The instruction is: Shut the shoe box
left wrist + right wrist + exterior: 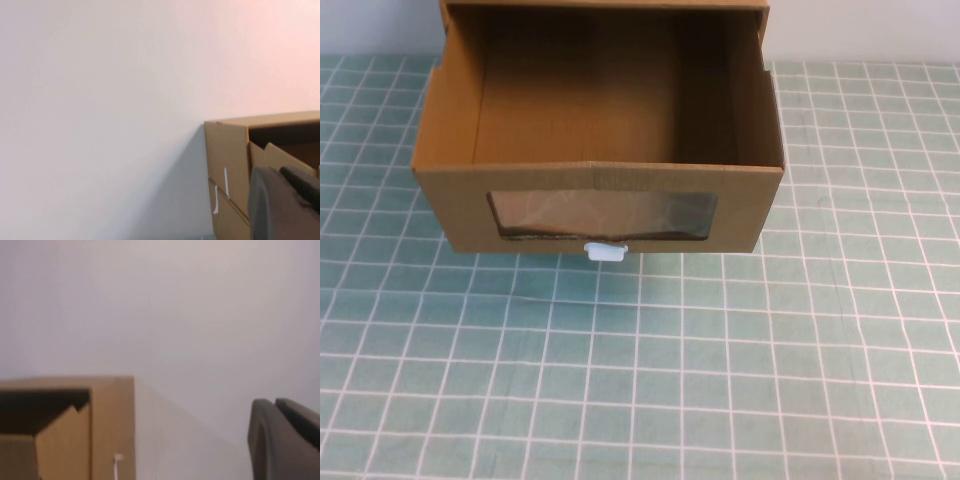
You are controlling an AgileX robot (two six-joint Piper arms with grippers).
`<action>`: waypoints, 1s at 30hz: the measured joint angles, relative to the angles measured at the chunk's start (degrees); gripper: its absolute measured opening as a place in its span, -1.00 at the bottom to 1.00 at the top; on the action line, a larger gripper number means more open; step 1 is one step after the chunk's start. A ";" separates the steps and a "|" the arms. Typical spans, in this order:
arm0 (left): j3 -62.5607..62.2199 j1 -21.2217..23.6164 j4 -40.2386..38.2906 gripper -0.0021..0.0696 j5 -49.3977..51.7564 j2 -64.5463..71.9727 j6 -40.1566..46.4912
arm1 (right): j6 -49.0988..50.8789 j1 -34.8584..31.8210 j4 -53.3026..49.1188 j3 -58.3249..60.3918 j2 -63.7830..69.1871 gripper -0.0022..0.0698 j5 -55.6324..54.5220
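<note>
Shoe box (600, 190) drawer pulled out on checked table (720, 380); my left gripper (285, 205), right gripper (285, 440) off high view, beside box; jaw state unclear.

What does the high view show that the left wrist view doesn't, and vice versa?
High view only: the shoe box's pulled-out drawer seen from above, its bare inside, the clear window, the white pull tab below it, and the green gridded table. Neither gripper appears there.

Left wrist view only: a dark part of the left gripper at the frame's edge, beside the box, the outer shell's side corner with white marks, and the plain wall behind.

Both: the same brown cardboard box, drawer not pushed in.
</note>
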 joint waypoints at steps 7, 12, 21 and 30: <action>0.00 0.00 0.00 -0.96 -0.79 0.00 0.00 | 0.00 0.00 -0.20 0.00 -0.12 -0.98 -10.43; 0.00 0.00 0.00 -0.96 -0.96 0.00 0.00 | 0.00 0.00 -0.44 0.00 -0.23 -0.98 -12.39; 0.00 0.00 0.02 -0.96 -7.98 0.00 -1.56 | 0.00 0.00 2.03 0.00 -0.34 -0.98 -20.61; -0.42 0.00 -1.71 -0.96 -22.09 -0.14 -10.81 | 0.00 0.00 8.18 -5.05 -0.34 -0.98 -23.91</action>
